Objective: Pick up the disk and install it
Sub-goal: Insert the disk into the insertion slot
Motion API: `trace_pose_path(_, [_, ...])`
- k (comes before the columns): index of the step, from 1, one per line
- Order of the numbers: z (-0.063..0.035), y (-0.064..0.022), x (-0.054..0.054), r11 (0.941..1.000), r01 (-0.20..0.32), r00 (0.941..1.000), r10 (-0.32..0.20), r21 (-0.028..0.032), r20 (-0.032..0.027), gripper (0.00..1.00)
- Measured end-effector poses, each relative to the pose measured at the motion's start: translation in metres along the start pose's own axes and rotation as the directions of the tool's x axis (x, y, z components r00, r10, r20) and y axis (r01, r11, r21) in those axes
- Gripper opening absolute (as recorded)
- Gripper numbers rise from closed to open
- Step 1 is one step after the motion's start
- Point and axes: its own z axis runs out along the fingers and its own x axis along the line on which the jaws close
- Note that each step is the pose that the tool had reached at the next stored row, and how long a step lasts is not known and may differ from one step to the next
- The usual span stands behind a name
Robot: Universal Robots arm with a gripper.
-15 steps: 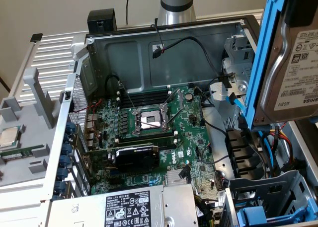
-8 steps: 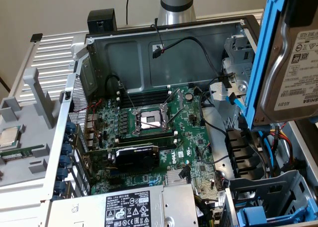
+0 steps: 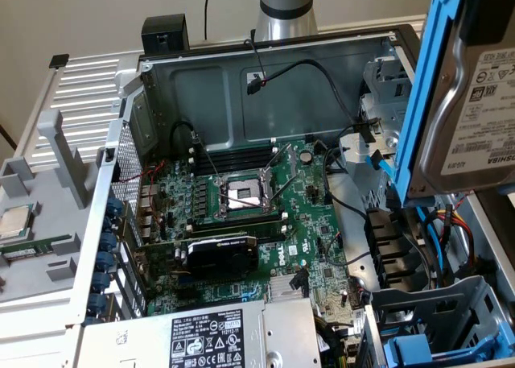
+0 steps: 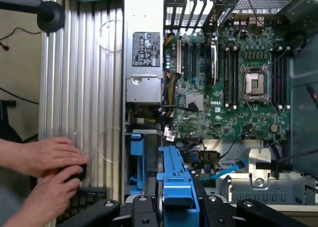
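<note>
Claw (image 4: 176,209) is clamped on the disk (image 3: 481,102) by its blue frame (image 3: 418,94), as I read the wrist view: the black fingers (image 4: 141,212) sit close against the frame on both sides. I have the disk roughly upright above the case (image 3: 241,78), over the end with the bays (image 3: 451,303), well clear of the board (image 3: 249,199). To my mind this carry goes well if I move slowly and hold the frame square to the case wall, since a tilted frame would likely jam in a bay. Loose cables (image 3: 380,160) lie inside the case just beside the bays; I would steer the disk clear of them. One bay holds another blue-framed drive (image 3: 418,353). Hands (image 4: 42,160) of a person rest on a dark object outside the case, so I would mind them too.
</note>
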Motion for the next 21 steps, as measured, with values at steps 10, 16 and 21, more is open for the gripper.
trace_pose_path(10, [0.0113, -0.0005, 0.009, 0.9998, -0.021, 0.9997, 0.021, 0.0006, 0.0098, 0.37])
trace_pose_path(16, [0.0179, -0.0007, 0.012, 0.9996, -0.027, 0.9996, 0.027, 0.0014, 0.0099, 0.37])
trace_pose_path(21, [0.0227, -0.0009, 0.021, 0.9996, -0.030, 0.9995, 0.030, 0.0014, 0.0129, 0.37])
